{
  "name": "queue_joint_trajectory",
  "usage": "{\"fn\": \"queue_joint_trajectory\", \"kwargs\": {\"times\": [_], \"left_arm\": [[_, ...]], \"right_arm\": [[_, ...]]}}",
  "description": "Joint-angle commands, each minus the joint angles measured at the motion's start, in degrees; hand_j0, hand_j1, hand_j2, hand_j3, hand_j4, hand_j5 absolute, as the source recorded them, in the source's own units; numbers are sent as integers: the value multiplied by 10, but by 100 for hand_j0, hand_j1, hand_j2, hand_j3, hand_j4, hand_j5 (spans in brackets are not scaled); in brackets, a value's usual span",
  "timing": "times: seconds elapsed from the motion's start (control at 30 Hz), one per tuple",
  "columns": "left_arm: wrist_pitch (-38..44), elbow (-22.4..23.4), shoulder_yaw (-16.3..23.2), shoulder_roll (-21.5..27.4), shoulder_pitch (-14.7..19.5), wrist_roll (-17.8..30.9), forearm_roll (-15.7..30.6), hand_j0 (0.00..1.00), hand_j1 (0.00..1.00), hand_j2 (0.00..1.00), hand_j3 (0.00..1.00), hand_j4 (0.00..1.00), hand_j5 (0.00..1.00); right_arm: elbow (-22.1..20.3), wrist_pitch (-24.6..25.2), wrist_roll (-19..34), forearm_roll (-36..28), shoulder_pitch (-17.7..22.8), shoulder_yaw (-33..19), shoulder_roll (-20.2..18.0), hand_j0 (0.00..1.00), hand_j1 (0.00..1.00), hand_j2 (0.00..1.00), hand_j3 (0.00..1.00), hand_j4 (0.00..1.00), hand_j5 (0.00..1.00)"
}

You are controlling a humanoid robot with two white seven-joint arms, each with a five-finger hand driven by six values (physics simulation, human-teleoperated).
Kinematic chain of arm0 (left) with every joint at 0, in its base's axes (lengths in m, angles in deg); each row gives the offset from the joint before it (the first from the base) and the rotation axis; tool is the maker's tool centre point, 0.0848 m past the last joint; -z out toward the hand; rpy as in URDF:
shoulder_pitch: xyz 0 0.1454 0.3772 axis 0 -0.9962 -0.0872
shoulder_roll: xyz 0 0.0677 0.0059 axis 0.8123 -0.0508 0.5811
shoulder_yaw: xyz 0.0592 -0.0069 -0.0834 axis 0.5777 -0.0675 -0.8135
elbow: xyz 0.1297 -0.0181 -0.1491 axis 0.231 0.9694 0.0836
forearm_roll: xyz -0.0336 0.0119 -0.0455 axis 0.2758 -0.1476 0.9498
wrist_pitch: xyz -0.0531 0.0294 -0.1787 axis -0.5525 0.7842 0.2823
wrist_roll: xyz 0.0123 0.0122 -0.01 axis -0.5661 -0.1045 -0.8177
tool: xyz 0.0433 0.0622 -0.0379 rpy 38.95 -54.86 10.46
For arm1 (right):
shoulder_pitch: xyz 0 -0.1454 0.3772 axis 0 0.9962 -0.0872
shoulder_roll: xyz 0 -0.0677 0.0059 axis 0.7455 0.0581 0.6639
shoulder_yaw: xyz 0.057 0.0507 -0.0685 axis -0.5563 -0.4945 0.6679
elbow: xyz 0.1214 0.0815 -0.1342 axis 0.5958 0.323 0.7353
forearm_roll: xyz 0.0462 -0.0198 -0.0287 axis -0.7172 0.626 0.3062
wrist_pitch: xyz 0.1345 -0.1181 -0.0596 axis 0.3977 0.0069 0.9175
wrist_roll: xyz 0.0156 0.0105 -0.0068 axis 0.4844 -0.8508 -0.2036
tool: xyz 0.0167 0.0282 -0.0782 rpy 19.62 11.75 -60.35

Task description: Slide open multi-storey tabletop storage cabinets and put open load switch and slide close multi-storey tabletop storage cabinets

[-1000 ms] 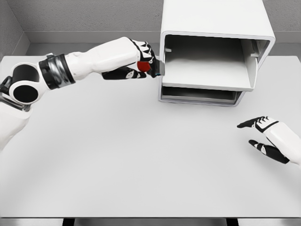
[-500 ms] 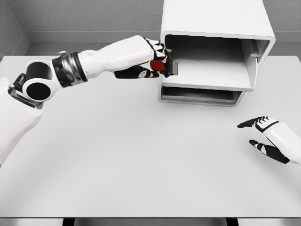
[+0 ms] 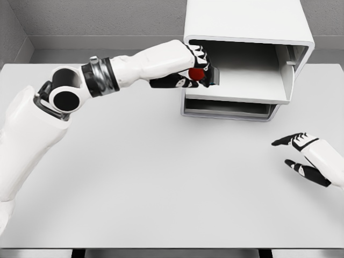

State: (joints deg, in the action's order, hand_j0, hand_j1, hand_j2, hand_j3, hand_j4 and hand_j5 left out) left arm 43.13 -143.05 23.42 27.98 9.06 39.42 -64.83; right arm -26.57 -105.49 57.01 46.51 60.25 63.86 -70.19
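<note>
Just inside the cabinet point(image 3: 244, 32) drawer's point(image 3: 242, 80) left edge, the left hand point(image 3: 194, 72) grips the load switch point(image 3: 204, 75), empty drawer floor rightward.

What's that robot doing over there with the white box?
The robot's left hand is holding a small switch, dark with a red part, and has it at the mouth of the cabinet's open upper compartment, just above the white tray there. The switch is not yet set down. A lower drawer sits beneath. The right hand rests open above the table at the right, holding nothing.
</note>
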Motion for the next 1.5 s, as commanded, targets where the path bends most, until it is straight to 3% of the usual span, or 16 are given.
{"fn": "queue_joint_trajectory", "kwargs": {"times": [0.0, 0.4, 0.67, 1.03, 1.27, 1.47], "left_arm": [[1, 5, 0, -11, 0, 0, -5, 40, 40, 40, 40, 40, 40], [0, 31, 0, -51, 11, 0, -27, 40, 40, 40, 40, 40, 40], [-1, 76, 0, -76, 25, 0, -38, 40, 40, 40, 40, 40, 40], [-6, 126, 0, -119, 36, 0, -86, 41, 41, 41, 41, 41, 41], [-6, 144, 0, -127, 45, 0, -89, 43, 43, 43, 43, 43, 43], [-7, 143, 0, -127, 44, 0, -90, 44, 44, 44, 44, 44, 44]], "right_arm": [[0, 0, 0, -4, 0, 0, -1, 69, 69, 69, 69, 69, 69], [8, 0, 1, -4, -5, 0, -1, 69, 69, 69, 69, 69, 69], [10, 0, 1, -4, -6, 1, -1, 69, 69, 69, 69, 69, 69], [9, 0, 2, -4, -9, 3, 0, 69, 69, 69, 69, 69, 69], [5, 0, 4, -5, -54, 51, 15, 69, 69, 69, 69, 69, 69], [2, 0, 5, -4, -59, 61, 20, 69, 69, 69, 69, 69, 69]]}}
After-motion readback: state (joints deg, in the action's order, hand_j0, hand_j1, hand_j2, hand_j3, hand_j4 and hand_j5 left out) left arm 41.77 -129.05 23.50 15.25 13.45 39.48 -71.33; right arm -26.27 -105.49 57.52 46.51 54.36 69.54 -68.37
